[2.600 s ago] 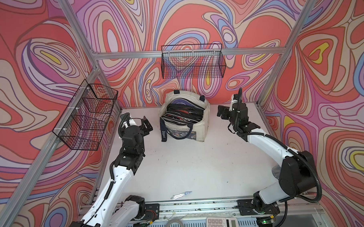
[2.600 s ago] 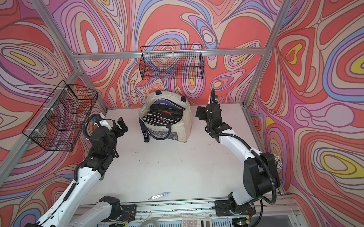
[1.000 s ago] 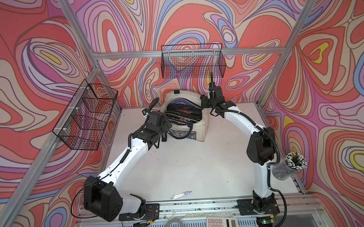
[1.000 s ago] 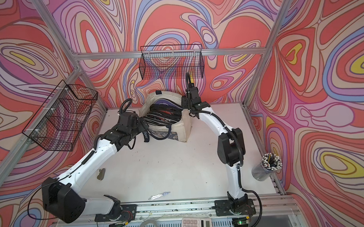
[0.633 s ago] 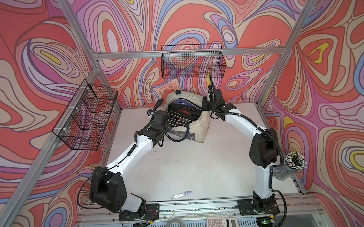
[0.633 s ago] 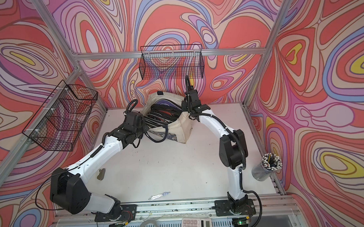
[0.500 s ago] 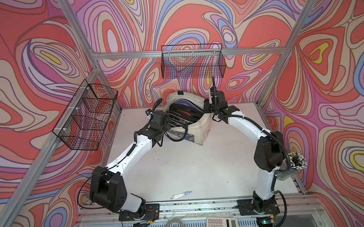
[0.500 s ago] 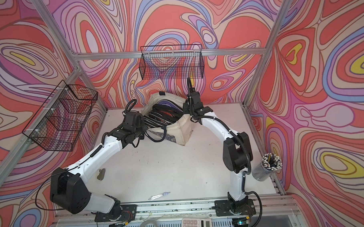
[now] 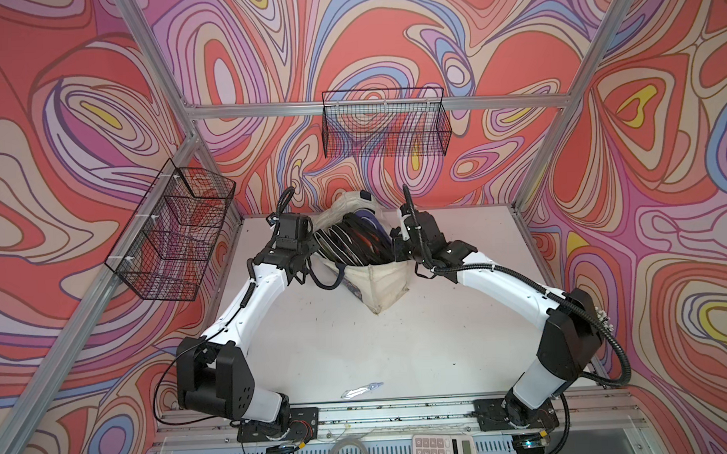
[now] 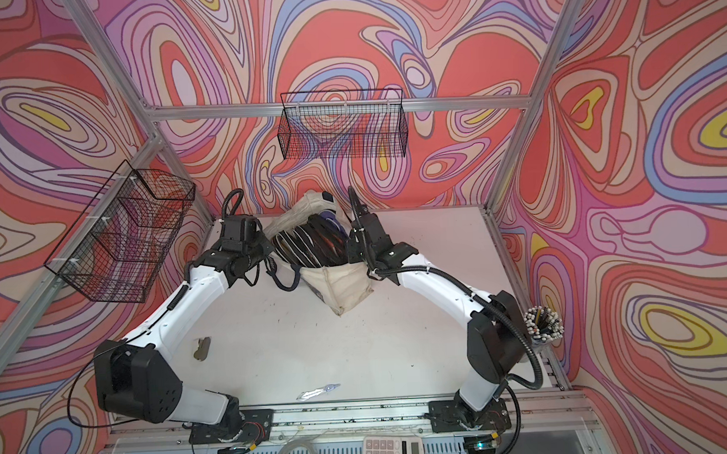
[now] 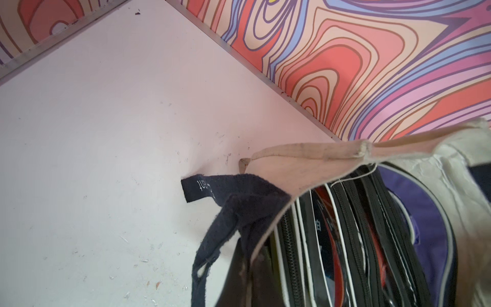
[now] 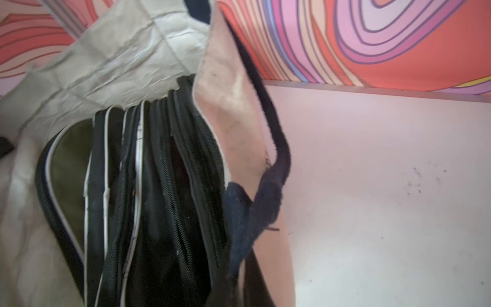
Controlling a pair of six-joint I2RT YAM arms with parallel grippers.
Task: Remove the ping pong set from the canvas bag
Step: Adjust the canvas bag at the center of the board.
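The cream canvas bag stands on the table between my two grippers near the back wall, and one of its bottom corners points toward the front. The ping pong set, black zipped cases with white piping, fills its open mouth. My left gripper is shut on the bag's left rim, beside a navy handle. My right gripper is shut on the opposite rim, where a navy strap is sewn. The cases lie just inside both grips.
Wire baskets hang on the back wall and the left wall. A small shiny wrapper lies near the table's front edge, and a calculator sits below it. A cup of pens stands at the right edge.
Both grippers have closed on opposite sides of the bag's rim. The mouth is now stretched wide and one of the bag's bottom corners points toward the front.
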